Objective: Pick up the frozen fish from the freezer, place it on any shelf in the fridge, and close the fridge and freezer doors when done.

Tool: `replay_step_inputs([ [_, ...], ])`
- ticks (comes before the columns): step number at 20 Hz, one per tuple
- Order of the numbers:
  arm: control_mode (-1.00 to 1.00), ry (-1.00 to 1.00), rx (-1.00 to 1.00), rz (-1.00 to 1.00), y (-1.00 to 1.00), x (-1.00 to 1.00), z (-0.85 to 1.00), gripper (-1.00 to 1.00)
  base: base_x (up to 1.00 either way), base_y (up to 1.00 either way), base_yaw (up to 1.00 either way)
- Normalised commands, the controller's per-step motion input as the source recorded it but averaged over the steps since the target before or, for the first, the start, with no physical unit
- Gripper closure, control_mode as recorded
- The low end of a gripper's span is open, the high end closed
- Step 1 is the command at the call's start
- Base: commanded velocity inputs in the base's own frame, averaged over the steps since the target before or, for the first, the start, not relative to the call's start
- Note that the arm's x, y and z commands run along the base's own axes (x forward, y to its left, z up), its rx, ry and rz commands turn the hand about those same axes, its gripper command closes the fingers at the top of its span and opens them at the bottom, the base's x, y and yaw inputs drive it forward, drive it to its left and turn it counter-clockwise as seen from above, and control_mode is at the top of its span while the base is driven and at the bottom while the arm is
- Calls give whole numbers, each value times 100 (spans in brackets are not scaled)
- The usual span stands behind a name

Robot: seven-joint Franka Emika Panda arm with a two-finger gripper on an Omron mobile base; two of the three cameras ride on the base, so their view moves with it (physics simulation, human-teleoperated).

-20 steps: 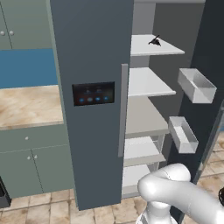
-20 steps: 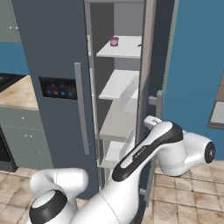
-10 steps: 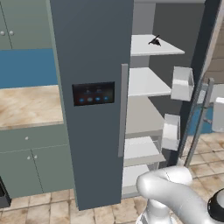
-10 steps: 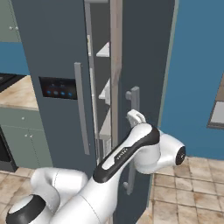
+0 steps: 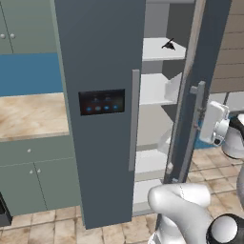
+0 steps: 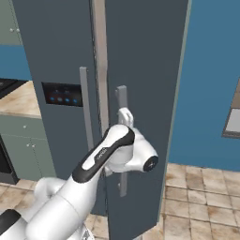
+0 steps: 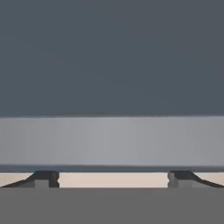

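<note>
**Fridge door half shut, fish shelved inside**

The frozen fish point(image 5: 168, 45) was seen lying on an upper shelf point(image 5: 157, 49) of the fridge point(image 5: 164, 95), behind the half-swung fridge door point(image 5: 200, 86); the freezer door point(image 5: 100, 105) was seen closed. The fish was judged light, stiff and slippery, its thin fins fragile; a hold across the body was judged best. The gripper point(image 7: 113, 177) was found spread wide and empty, its fingertips point(image 7: 43, 177) set against the door's handle point(image 7: 112, 140). In the left base view the shelves and fish were shown through the gap; in the right base view the gap was hidden, and the hand point(image 6: 125, 117) was seen at the handle point(image 6: 122, 101).
</note>
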Motion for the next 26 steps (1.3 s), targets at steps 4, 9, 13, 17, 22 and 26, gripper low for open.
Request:
replay_step_inputs([
  [4,-100,0,1,-25,32,83,21,-100,0,0,0],
  [9,-100,2,0,-17,10,90,22,-100,0,0,0],
  [13,-100,6,0,-5,0,93,16,-100,0,0,0],
  [17,-100,15,0,0,0,83,0,-100,0,0,0],
  [22,-100,4,0,0,0,14,1,-100,0,0,0],
  [26,-100,0,0,0,0,0,0,-100,0,0,0],
])
